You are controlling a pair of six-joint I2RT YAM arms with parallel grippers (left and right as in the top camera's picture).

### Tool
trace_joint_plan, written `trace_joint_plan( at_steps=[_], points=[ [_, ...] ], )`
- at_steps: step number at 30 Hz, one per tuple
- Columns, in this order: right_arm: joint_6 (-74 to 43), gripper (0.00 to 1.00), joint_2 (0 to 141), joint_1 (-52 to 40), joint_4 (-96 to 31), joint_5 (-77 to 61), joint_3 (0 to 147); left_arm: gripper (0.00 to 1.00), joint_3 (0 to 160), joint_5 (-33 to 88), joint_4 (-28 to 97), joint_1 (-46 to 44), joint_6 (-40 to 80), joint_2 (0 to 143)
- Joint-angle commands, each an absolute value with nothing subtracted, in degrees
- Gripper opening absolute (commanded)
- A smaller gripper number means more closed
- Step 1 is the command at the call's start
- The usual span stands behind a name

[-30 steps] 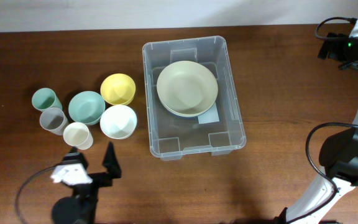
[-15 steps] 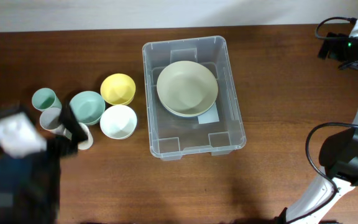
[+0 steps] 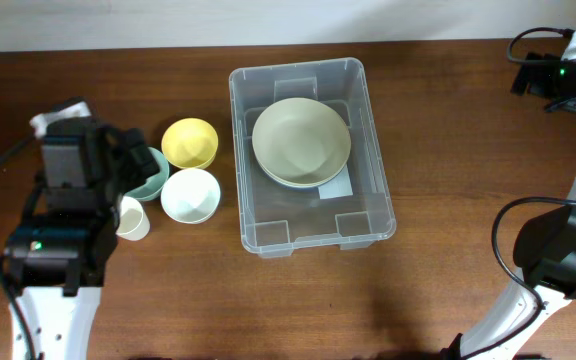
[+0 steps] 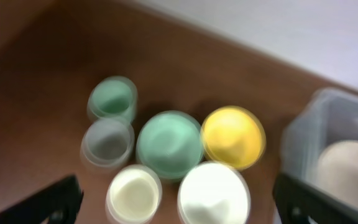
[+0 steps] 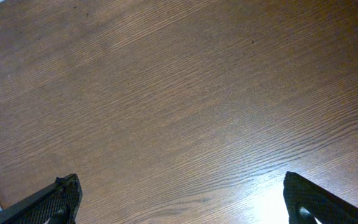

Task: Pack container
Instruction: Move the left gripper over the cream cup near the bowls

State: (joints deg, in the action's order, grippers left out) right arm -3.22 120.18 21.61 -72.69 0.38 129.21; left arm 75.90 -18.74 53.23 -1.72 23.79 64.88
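The clear container [image 3: 268, 236] stands mid-table with a large pale green bowl [image 3: 301, 141] inside it. To its left sit a yellow bowl [image 3: 189, 142], a white bowl [image 3: 189, 194], a teal bowl [image 3: 154, 176] and a cream cup [image 3: 133, 218]. My left arm [image 3: 73, 170] hangs over this group and hides the other cups from above. In the blurred left wrist view my left gripper [image 4: 179, 196] is open above the cream cup [image 4: 133, 193] and white bowl [image 4: 214, 194], holding nothing. My right gripper [image 5: 182, 194] is open over bare wood.
The left wrist view also shows a green cup [image 4: 112, 98], a grey see-through cup [image 4: 107, 142], the teal bowl [image 4: 169, 143], the yellow bowl [image 4: 233, 137] and the container's corner [image 4: 309, 127]. The right arm [image 3: 568, 265] and its cables stand at the table's right edge.
My left arm has swung from the table's front edge up and left, and now hangs over the cups. The right arm, bowls and container have not moved.
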Motion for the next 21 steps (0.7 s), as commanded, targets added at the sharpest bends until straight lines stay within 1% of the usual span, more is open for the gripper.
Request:
trace_joint_plan(
  at_steps=[1,5,8,21],
  points=[
    [-3.68,0.99,119.37,21.63,-72.69,0.25,130.06,1.00,76.97,-21.82,58.87,2.26,37.56,62.41],
    [-3.68,0.99,119.37,21.63,-72.69,0.25,130.06,1.00,76.73,-21.91,67.16,5.80,43.27,62.06],
    [-3.68,0.99,119.37,21.63,-72.69,0.27,130.06,1.00,74.96,-21.65,69.76,7.73,47.22,62.00],
    [-3.68,0.99,119.37,21.63,-72.69,0.25,130.06,1.00,60.40,-11.94,63.57,14.04,49.23,61.95]
  ],
)
